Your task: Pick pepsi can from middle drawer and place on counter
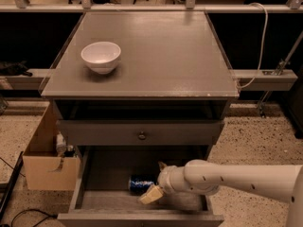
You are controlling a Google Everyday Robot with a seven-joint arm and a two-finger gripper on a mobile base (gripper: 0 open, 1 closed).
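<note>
The pepsi can (141,183) is seen lying on its side in the opened middle drawer (109,200), not yet lifted; the gripper (154,187) is held right against it, open; lifting and placement on the counter (161,56) are left to be done

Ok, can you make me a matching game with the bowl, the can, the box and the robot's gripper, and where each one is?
1 white bowl
2 pepsi can
3 cardboard box
4 gripper

A lying on its side in the middle drawer
B outside, left of the drawer
C on the counter
D in the drawer, close beside the can

Pairs: 1-C, 2-A, 3-B, 4-D
</note>
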